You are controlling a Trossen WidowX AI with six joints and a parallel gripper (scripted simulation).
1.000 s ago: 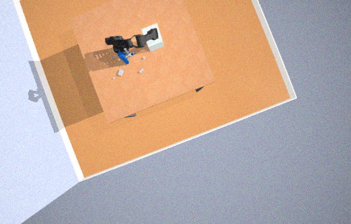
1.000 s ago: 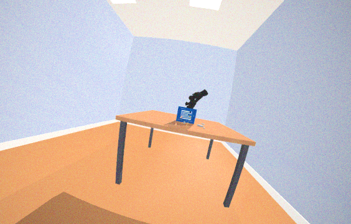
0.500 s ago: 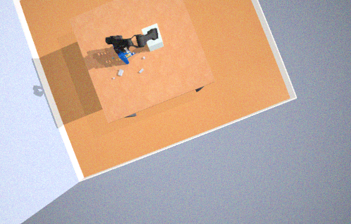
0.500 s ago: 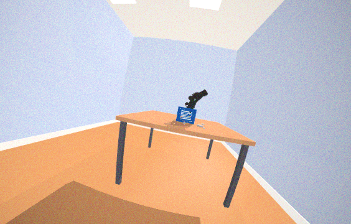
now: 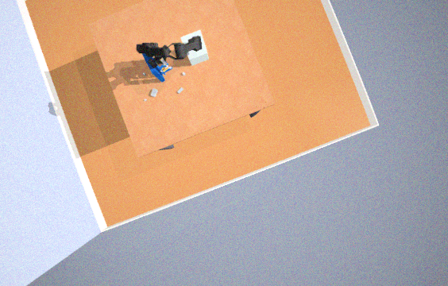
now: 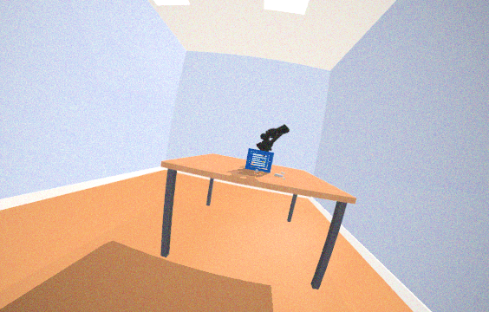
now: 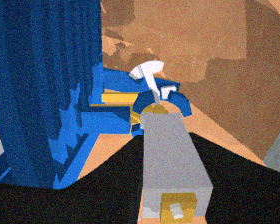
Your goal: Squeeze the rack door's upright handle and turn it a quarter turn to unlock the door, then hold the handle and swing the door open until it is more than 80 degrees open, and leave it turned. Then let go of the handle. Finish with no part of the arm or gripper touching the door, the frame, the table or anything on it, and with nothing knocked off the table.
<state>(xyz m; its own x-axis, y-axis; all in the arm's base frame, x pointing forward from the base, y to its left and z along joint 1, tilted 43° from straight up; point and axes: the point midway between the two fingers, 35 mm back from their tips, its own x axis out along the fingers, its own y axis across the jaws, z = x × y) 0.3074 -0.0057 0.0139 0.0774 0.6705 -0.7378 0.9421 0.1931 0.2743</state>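
"Where's the rack?"

"The blue rack (image 5: 154,71) (image 6: 248,161) (image 7: 21,100) stands upright on the table (image 5: 208,99) (image 6: 309,184). From the exterior side, the arm (image 5: 181,50) (image 6: 276,132) rises behind it. Seen from the top, the arm reaches over from a pale block (image 5: 198,59)."

"And the pincer?"

"The gripper (image 7: 164,141) is partly closed, its black fingers well short of wide open, and it's shut on the handle (image 7: 173,152). The wrist picture has the handle's long grey body between those fingers, with a gold patch at its near end."

"What's past the handle?"

"A white T-shaped piece (image 7: 150,72) just beyond its far end, and a curved blue piece (image 7: 182,102) around there too. A yellow bar (image 7: 120,97) lies between the rack's blue ribs and that cluster."

"Is the door open?"

"I can't tell the door's angle; the arm and the rack overlap from the top. Nor can I tell how far the handle is turned."

"Anything else on the table?"

"Small grey bits (image 5: 154,92) (image 6: 279,175) near the rack, apart from one another. From the top, the arm's shadow falls on the table beside the rack."
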